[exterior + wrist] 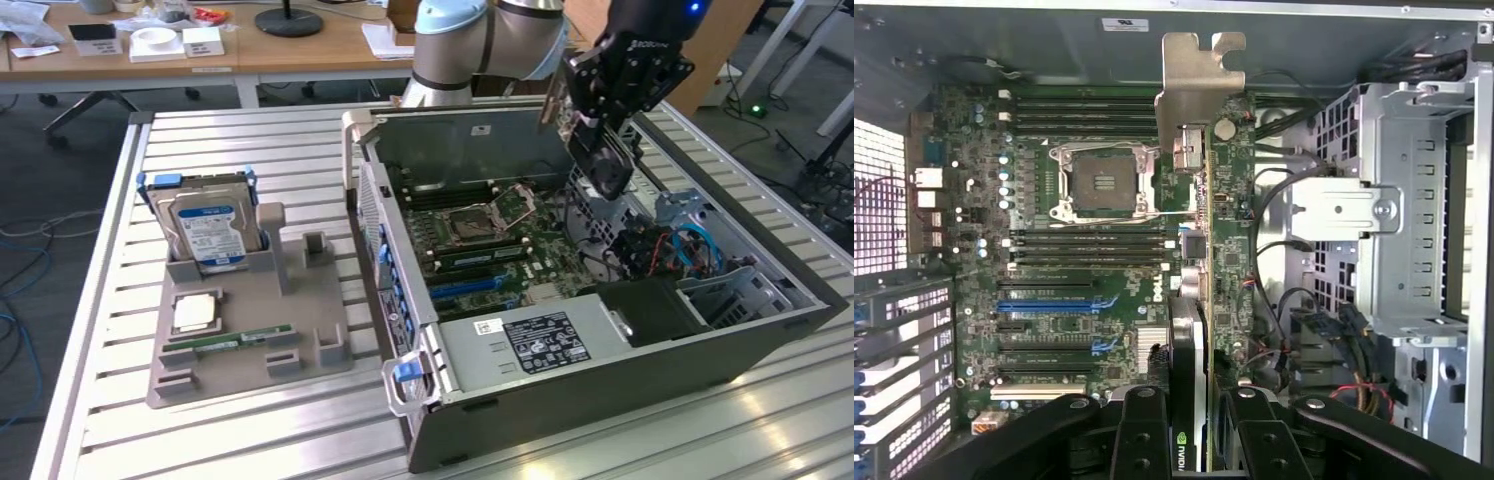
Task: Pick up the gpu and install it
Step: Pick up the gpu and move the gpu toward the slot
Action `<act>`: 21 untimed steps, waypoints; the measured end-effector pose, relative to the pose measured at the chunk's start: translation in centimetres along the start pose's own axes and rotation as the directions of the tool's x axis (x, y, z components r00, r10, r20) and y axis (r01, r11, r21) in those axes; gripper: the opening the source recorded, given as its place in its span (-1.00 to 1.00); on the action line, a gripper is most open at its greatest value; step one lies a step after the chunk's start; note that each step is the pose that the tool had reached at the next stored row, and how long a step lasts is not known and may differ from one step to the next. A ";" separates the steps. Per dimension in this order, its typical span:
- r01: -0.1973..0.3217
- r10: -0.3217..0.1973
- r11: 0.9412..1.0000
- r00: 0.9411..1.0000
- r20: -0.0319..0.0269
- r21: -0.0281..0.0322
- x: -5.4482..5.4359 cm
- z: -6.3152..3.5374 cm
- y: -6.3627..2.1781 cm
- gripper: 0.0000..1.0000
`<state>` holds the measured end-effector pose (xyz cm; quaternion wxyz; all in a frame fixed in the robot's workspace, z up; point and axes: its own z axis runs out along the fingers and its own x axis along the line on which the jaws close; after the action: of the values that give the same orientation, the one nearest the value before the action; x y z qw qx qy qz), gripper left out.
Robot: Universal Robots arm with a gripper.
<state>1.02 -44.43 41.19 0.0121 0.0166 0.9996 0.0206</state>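
**Fingers**: two black, matte, jointed pads with round fasteners, clamped on either flat face of the gpu.

**Gripper**: black, angular body, closed on the card. In the exterior view it hangs over the open case.

**Gpu**: thin flat card seen edge-on, with a glossy black shroud on one side and a green circuit face on the other. It is gripped at one end. In the exterior view it is held on edge above the case interior, not seated in a slot.

**Bracket**: silvery stamped sheet metal with a notched tip, at the card's far end from the fingers.

**Motherboard**: green and densely studded, lying flat in the case below the card. It carries a square metal-framed socket, rows of long dark slots and one blue slot.

**Drive cage**: pale grey perforated steel, beside the board, with black cables between the two.

**Case**: grey steel box lying on its side with the panel off.

**Tray**: grey moulded plastic at the exterior view's left of the case, well apart from the gripper. It holds an upright silver hard drive with a blue-white label and a slim green memory stick lying flat.

**Table**: ribbed aluminium slats.
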 end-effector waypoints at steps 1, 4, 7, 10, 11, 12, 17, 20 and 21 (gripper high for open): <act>0.000 0.000 1.000 1.000 -0.002 0.000 -0.3 0.01 0.01 -0.47; 0.000 0.000 1.000 1.000 -0.007 0.000 -1.0 0.06 0.04 -0.47; 0.000 0.000 1.000 1.000 -0.010 0.000 -1.6 0.10 0.07 -0.47; 0.000 0.000 1.000 1.000 -0.010 0.000 -2.0 0.14 0.11 -0.47; 0.000 0.000 1.000 1.000 -0.010 0.000 -2.2 0.15 0.11 -0.47; 0.000 0.000 1.000 1.000 -0.010 0.000 -2.2 0.16 0.12 -0.47; 0.000 0.000 1.000 1.000 -0.010 0.000 -2.4 0.18 0.13 -0.47; 0.000 0.000 1.000 1.000 -0.011 0.000 -2.8 0.18 0.14 -0.47; 0.000 0.000 1.000 1.000 -0.011 0.000 -2.8 0.17 0.14 -0.47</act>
<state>3.80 -44.38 41.09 0.0066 0.0167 0.9996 0.0205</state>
